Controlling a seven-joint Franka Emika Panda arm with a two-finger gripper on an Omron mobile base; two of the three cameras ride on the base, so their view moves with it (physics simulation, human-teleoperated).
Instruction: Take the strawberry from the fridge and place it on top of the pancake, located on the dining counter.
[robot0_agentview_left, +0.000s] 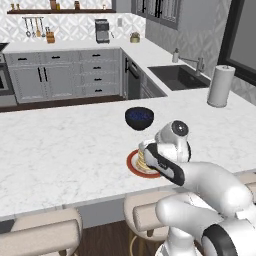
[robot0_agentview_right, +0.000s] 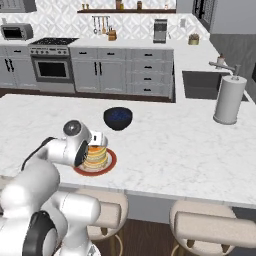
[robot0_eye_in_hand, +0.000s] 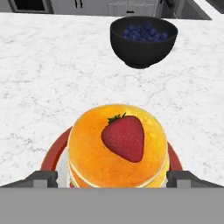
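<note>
The strawberry (robot0_eye_in_hand: 124, 137) lies on its side on the orange top of the pancake (robot0_eye_in_hand: 117, 146), free of the fingers. The stack rests on a red-brown plate (robot0_eye_in_hand: 53, 151) on the white marble dining counter (robot0_eye_in_hand: 43, 65). My gripper (robot0_eye_in_hand: 113, 178) is open just above and behind the stack, one fingertip on each side of it and touching nothing. From the base views, the hand (robot0_agentview_left: 150, 149) (robot0_agentview_right: 97, 139) hovers over the pancake (robot0_agentview_left: 142, 164) (robot0_agentview_right: 96, 158) near the counter's front edge (robot0_agentview_left: 60, 200). The fridge is out of view.
A black bowl (robot0_agentview_left: 139, 118) (robot0_agentview_right: 118, 118) (robot0_eye_in_hand: 143, 39) of blueberries stands just beyond the plate. A paper towel roll (robot0_agentview_left: 220, 86) (robot0_agentview_right: 229, 100) and a sink (robot0_agentview_left: 177, 76) (robot0_agentview_right: 200, 84) lie far right. Beige stools (robot0_agentview_left: 45, 232) (robot0_agentview_right: 210, 225) stand under the counter's front.
</note>
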